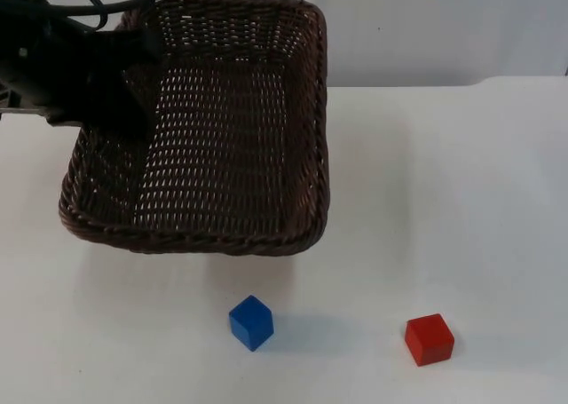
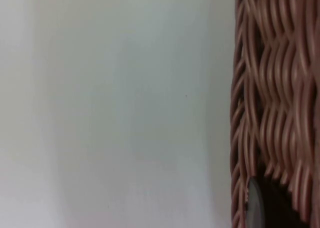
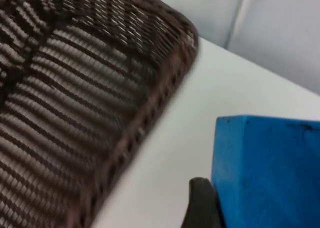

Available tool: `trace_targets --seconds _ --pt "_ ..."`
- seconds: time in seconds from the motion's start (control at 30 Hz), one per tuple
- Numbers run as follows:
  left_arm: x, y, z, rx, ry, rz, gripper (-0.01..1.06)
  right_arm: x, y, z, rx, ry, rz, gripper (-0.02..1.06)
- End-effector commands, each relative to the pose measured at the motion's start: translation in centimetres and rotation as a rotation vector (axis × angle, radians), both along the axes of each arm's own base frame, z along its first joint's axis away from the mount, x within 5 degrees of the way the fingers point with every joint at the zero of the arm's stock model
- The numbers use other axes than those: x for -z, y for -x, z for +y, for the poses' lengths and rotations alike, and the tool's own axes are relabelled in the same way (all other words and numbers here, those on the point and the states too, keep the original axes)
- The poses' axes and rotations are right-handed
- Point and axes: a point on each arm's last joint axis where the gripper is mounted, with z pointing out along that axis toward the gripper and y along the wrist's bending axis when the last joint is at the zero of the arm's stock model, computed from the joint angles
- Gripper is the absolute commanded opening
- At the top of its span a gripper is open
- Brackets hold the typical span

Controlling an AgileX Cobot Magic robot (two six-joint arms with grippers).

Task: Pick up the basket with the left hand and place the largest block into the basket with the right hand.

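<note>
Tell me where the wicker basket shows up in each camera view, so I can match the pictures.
Top view: the wicker basket sits upper left, its left rim under the left gripper.
Left wrist view: a strip of its woven wall beside the white table.
Right wrist view: its corner and weave, near the large blue block held in the right gripper.
Shared landmark: the basket's braided rim.
</note>
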Motion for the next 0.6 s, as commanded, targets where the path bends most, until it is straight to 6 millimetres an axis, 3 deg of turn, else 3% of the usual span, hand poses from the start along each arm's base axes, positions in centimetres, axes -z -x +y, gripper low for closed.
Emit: trace_targets --seconds 0.0,0.27,0.57 --pt "-0.6 0.1 0.0 -0.02 0.019 -0.016 0.0 -0.3 -0.4 1.0 -0.033 0.008 -0.023 0.0" --pt "-0.7 0.4 -0.6 -0.035 0.106 0.033 0.0 1.4 -3.4 3.5 -0.056 0.06 0.0 0.0" --pt "-0.7 0.5 -0.8 -0.034 0.133 0.052 0.0 4.3 -5.1 6.3 -0.147 0.073 0.077 0.0"
